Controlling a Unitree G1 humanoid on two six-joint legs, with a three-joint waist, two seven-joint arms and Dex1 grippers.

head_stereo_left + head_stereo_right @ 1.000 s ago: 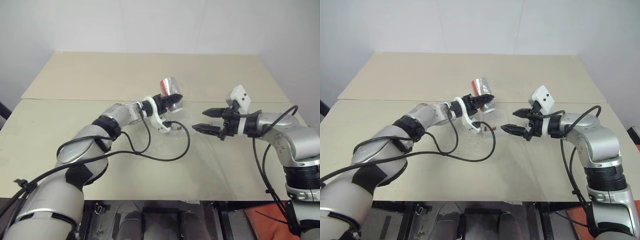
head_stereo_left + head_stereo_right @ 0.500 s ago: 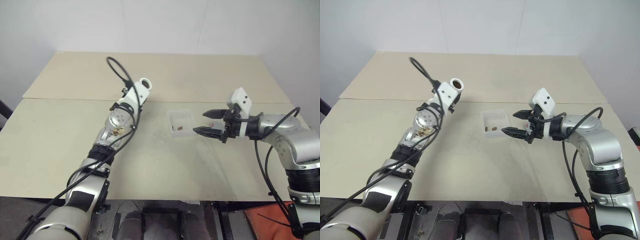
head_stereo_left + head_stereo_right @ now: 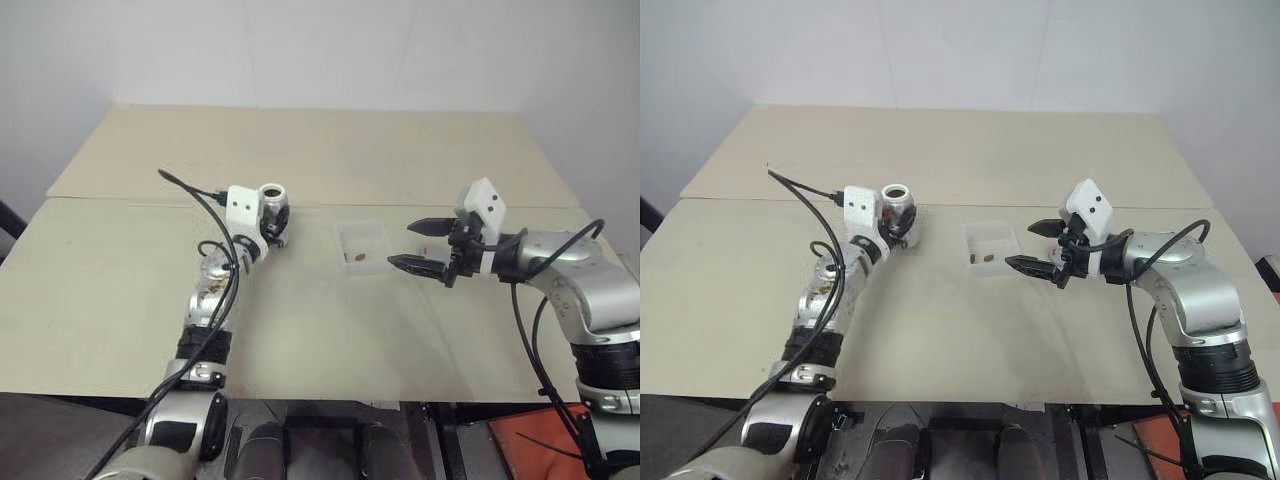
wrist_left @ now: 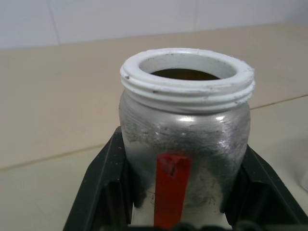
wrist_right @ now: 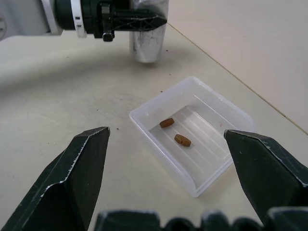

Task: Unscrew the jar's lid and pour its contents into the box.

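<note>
The jar point(image 3: 272, 203) stands upright with its white threaded mouth open, silvery with a red strip point(image 4: 172, 187). My left gripper point(image 3: 274, 224) is shut on its body, black fingers point(image 4: 103, 187) on either side, to the left of the box. The box point(image 3: 375, 233) is a clear shallow tray on the table's middle. In it lie the contents point(image 5: 167, 122), two small brown bits. My right gripper point(image 3: 400, 245) hangs open just right of the box, pointing at it, with nothing between its fingers. The lid is partly in view on the table under my right gripper.
The tan table point(image 3: 330, 310) is made of two boards with a seam point(image 3: 120, 200) behind the jar and box. A black cable point(image 3: 195, 195) loops from my left wrist over the table. The table's front edge lies close below my arms.
My left arm has swung the jar from above the box to the left and rolled it from tipped over back to upright. The brown bits now show in the box. My right gripper has kept still.
</note>
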